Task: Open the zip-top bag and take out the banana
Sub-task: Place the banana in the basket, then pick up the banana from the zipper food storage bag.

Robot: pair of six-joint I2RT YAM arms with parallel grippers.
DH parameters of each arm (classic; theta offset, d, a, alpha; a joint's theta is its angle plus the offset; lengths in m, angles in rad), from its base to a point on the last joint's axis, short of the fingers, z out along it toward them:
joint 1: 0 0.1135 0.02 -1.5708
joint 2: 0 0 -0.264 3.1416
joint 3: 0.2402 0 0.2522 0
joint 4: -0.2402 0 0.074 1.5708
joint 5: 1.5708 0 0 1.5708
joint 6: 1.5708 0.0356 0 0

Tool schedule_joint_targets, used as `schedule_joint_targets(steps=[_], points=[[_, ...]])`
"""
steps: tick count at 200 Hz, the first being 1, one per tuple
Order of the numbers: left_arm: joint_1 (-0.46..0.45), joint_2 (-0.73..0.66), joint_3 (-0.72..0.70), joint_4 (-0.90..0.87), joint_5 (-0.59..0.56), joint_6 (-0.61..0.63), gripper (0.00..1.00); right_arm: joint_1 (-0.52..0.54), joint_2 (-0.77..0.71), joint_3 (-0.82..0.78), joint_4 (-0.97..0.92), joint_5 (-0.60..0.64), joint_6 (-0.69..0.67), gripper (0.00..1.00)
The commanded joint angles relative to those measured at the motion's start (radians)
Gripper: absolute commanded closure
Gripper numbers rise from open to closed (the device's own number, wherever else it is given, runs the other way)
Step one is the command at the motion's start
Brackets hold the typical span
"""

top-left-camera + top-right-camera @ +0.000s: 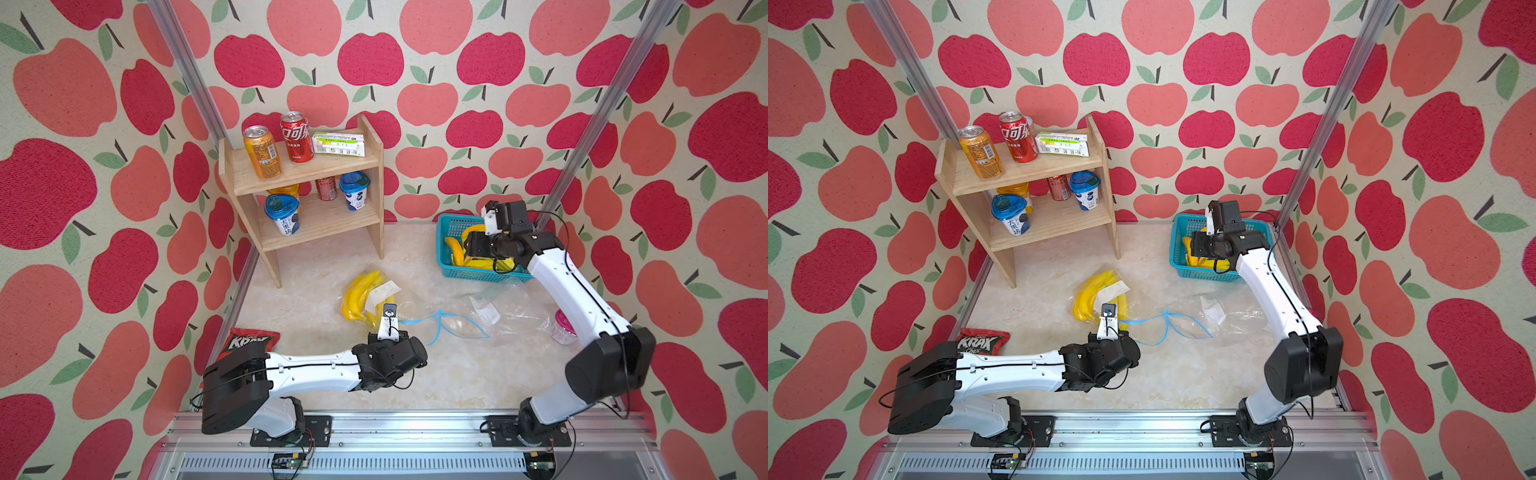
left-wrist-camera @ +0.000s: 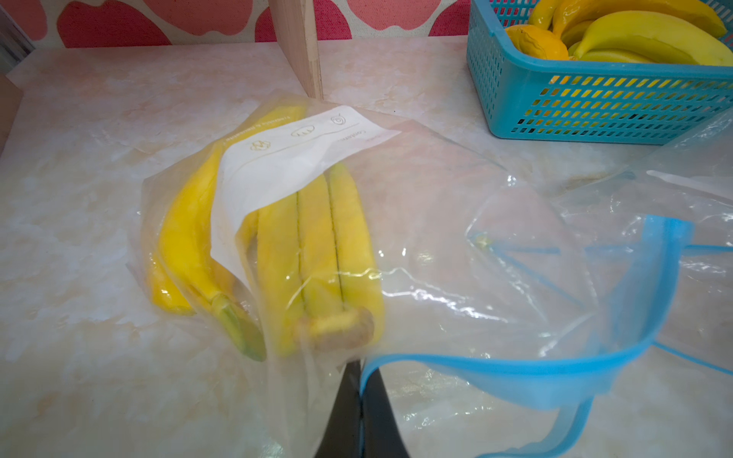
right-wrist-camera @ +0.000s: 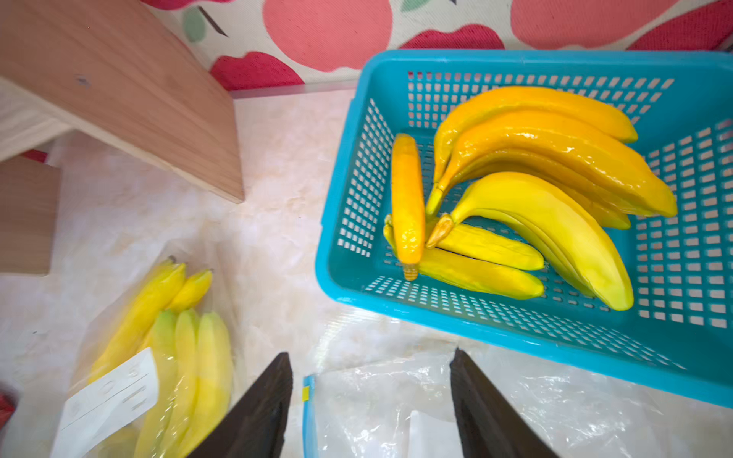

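Observation:
A clear zip-top bag [image 2: 436,222] lies mid-table with a bunch of yellow bananas [image 2: 317,246] and a white label inside; both top views show it [image 1: 374,297] [image 1: 1100,291]. Its blue zip rim [image 2: 515,372] stands parted. My left gripper [image 2: 361,366] [image 1: 389,313] [image 1: 1108,312] is shut on that rim at the bag's near corner, just beside the banana stems. At the back right my right gripper [image 3: 371,359] [image 1: 468,248] hangs open and empty at the near rim of the blue basket [image 3: 349,190], above a flat clear bag [image 3: 396,400].
The blue basket [image 1: 451,270] holds several loose bananas [image 3: 535,198]. A wooden shelf [image 1: 307,187] with cans and cups stands at the back left. A red chips bag [image 1: 249,340] lies by my left arm. A pink cup [image 1: 563,328] stands beside my right arm.

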Motion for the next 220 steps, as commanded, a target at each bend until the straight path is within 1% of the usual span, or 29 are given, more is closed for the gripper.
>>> schedule_joint_targets(steps=[1, 22, 30, 40, 51, 59, 73, 85, 101, 120, 134, 172, 196, 220], points=[[-0.004, -0.043, 0.016, -0.046, -0.037, -0.022, 1.00, 0.067, -0.140, -0.212, 0.066, -0.062, 0.004, 0.37], [-0.002, -0.061, 0.016, -0.075, -0.042, -0.046, 1.00, 0.138, -0.321, -0.426, 0.133, -0.037, 0.011, 0.43], [-0.003, -0.068, 0.017, -0.080, -0.040, -0.048, 1.00, 0.153, -0.394, -0.498, 0.162, -0.069, 0.024, 0.44], [0.000, -0.070, 0.020, -0.084, -0.037, -0.048, 1.00, 0.173, -0.486, -0.588, 0.210, -0.111, 0.043, 0.48], [0.000, -0.070, 0.027, -0.086, -0.031, -0.038, 1.00, 0.211, -0.576, -0.679, 0.276, -0.147, 0.054, 0.49], [0.002, -0.068, 0.035, -0.093, -0.029, -0.037, 1.00, 0.241, -0.622, -0.734, 0.319, -0.158, 0.057, 0.51], [0.002, -0.066, 0.044, -0.101, -0.026, -0.039, 1.00, 0.306, -0.661, -0.793, 0.362, -0.161, 0.057, 0.54], [0.002, -0.069, 0.046, -0.104, -0.020, -0.044, 1.00, 0.364, -0.663, -0.816, 0.378, -0.150, 0.051, 0.56], [0.002, -0.069, 0.044, -0.111, -0.018, -0.067, 1.00, 0.445, -0.652, -0.845, 0.429, -0.128, 0.034, 0.56], [0.002, -0.072, 0.040, -0.116, -0.018, -0.094, 1.00, 0.508, -0.597, -0.848, 0.476, -0.082, -0.002, 0.55], [0.002, -0.083, 0.033, -0.115, -0.018, -0.109, 1.00, 0.516, -0.533, -0.848, 0.523, -0.089, -0.020, 0.55], [0.002, -0.134, 0.010, -0.122, -0.022, -0.118, 1.00, 0.527, -0.384, -0.839, 0.670, -0.171, -0.042, 0.55], [0.004, -0.155, 0.007, -0.121, -0.018, -0.123, 1.00, 0.554, -0.327, -0.829, 0.717, -0.155, -0.059, 0.55], [0.005, -0.154, 0.004, -0.113, -0.007, -0.122, 1.00, 0.562, -0.288, -0.841, 0.813, -0.165, -0.044, 0.54]])
